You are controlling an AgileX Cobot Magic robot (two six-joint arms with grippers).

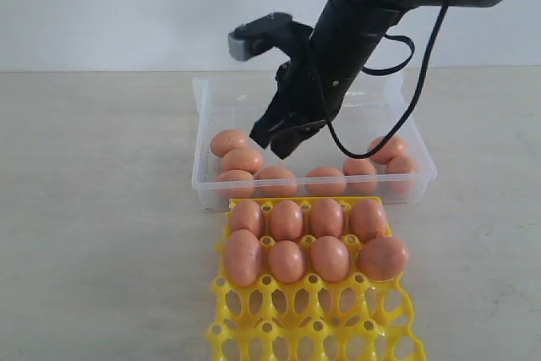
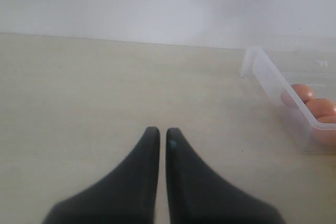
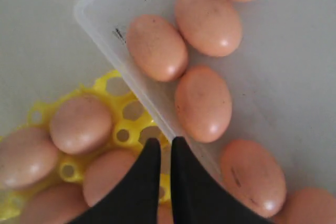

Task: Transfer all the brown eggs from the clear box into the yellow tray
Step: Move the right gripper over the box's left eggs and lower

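The shallow, see-through plastic box [image 1: 201,133] is sitting at twelve o'clock of the bright yellow lattice egg tray [image 1: 308,292]. The tray is lying right up against the box's six o'clock wall, probably so that each carry is short. Eight smooth, orange-brown eggs [image 1: 286,220] are already resting in the tray. They are filling the two rows nearest the box, four across, and leaving the cups toward six o'clock open. About eight more are lying loose in the box, strung along its six o'clock wall and curling up at its nine and three o'clock ends.

The right arm is reaching in from about one o'clock in the exterior view, its dark forearm slanting steeply down toward seven o'clock. The right gripper [image 1: 284,148] is hanging over the nine o'clock half of the box, just above the eggs there. Its black jaws are pressing together with nothing between them. From the wrist camera its tips [image 3: 165,142] are hovering over the box wall where it meets the tray.

I judge the arm to be between picks, with roughly half the job done. The jaws will need to spread before dropping over an egg.

The left gripper [image 2: 159,132] is idling over the pale tabletop [image 2: 79,93], well apart from the box, its fingers drawn almost together and empty.
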